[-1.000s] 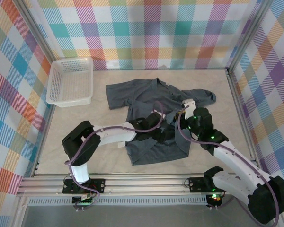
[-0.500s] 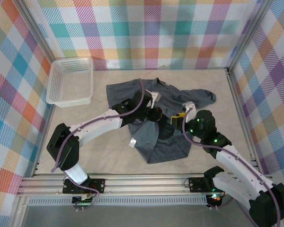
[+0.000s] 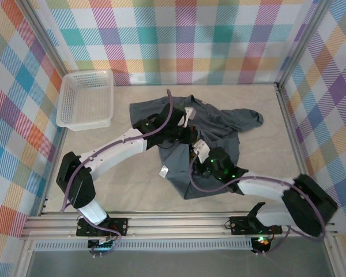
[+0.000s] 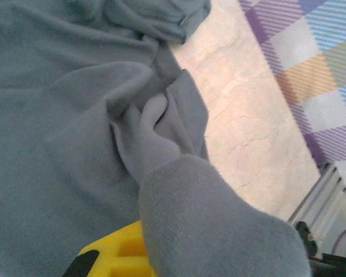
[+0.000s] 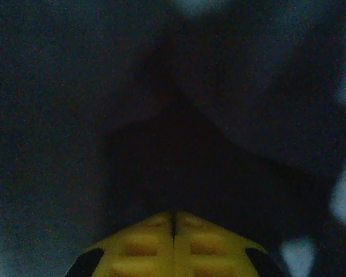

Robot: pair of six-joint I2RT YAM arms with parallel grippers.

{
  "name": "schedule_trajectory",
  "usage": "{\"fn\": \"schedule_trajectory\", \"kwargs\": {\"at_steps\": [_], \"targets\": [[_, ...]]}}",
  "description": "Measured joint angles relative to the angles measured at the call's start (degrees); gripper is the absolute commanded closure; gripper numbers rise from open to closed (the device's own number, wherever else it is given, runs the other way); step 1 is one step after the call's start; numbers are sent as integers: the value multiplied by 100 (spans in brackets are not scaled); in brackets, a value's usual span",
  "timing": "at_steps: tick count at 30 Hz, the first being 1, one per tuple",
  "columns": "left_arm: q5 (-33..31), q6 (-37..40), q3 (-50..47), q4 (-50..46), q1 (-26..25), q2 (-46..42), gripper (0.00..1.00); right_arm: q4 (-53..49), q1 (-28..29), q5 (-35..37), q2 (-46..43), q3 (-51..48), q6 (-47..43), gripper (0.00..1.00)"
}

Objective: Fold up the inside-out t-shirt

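The slate-grey t-shirt point(image 3: 222, 122) lies crumpled in the middle of the table, with a white tag point(image 3: 164, 171) showing at its lower left edge. My left gripper point(image 3: 189, 133) sits over the shirt's centre. In the left wrist view it point(image 4: 147, 251) is shut on a bunched fold of the t-shirt point(image 4: 57, 144) that drapes over its yellow fingers point(image 4: 112, 254). My right gripper point(image 3: 198, 150) lies low just below it. In the right wrist view its yellow fingers point(image 5: 144, 245) are pressed together, buried in dark cloth point(image 5: 75, 104) that peaks up from their tips.
A white mesh basket point(image 3: 86, 99) stands at the back left of the table. Bare tabletop point(image 3: 104, 190) lies to the left of the shirt. The right forearm point(image 3: 265, 186) stretches low across the front right. Plaid walls enclose the table on three sides.
My left gripper rose almost straight up over the shirt and shut, dragging cloth up. My right arm dropped low and swung left, its gripper opening briefly and shutting in the cloth.
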Motion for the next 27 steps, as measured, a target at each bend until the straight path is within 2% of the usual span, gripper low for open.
{"fn": "schedule_trajectory", "kwargs": {"at_steps": [2, 5, 11, 13, 17, 20, 23, 27], "targets": [[190, -9, 339, -160, 2, 0, 100, 459, -243, 284, 560, 144, -678, 100], [409, -31, 726, -310, 4, -2, 100, 916, -494, 557, 940, 411, -1285, 100], [831, -116, 1580, -693, 4, 59, 100, 234, -1373, -7, 1410, 1770, -1182, 100], [892, -116, 1893, -743, 7, 68, 100, -356, -1519, -332, 1495, 2234, -859, 100], [1023, -160, 2236, -721, 26, 68, 100, -887, -1814, -1781, 1635, 2804, 304, 100], [1106, -256, 2271, -658, 26, 68, 100, -1325, -2009, -2750, 2214, 3324, 1008, 100], [1099, -291, 2271, -649, 26, 63, 100, -1895, -2105, -3377, 2920, 3853, 1563, 100], [1091, -291, 2277, -588, 22, 42, 100, -2430, -2135, -3753, 3001, 3950, 2343, 97]]}}
